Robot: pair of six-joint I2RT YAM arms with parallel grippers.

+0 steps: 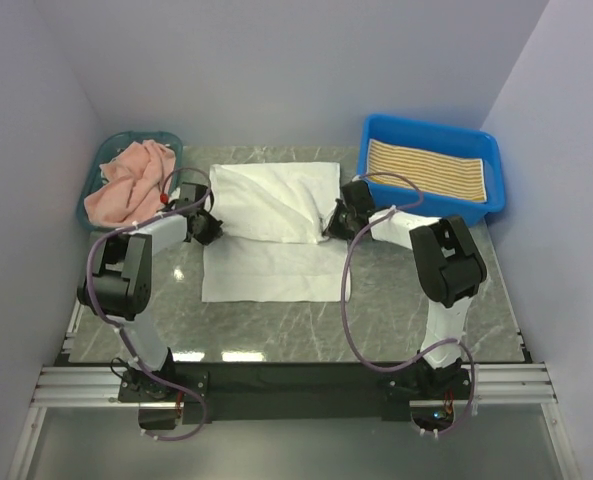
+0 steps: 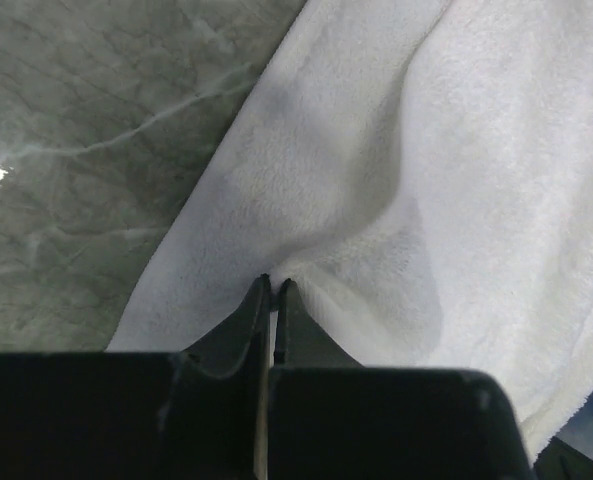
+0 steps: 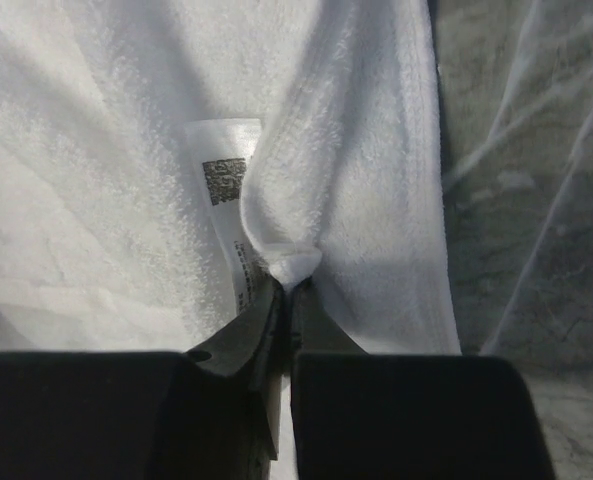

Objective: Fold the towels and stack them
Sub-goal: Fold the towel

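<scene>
Your marble surface (image 1: 276,330) fills the middle of the top view, and the white towel (image 1: 271,225) is spread across its centre: the near part lies flat in one layer, the far part sits puffed and doubled over. At far right you have the blue tub (image 1: 456,208), with the yellow striped towel (image 1: 426,168) lying folded flat inside it. At far left is the teal basket (image 1: 88,195), with the pink towel (image 1: 131,180) heaped loosely in it. Now your left gripper (image 1: 208,228) is at the white towel's left edge, and on the left wrist view its jaws are squeezed together on a pinch of that towel (image 2: 426,180), the cloth puckering right at the tips (image 2: 274,285). Your right gripper (image 1: 334,222) is at the right edge, and it (image 3: 288,285) too is clamped tight on a small nub of the hem (image 3: 376,200). Just beside that pinch, a white care label (image 3: 226,180) with a small printed code lies against the cloth.
</scene>
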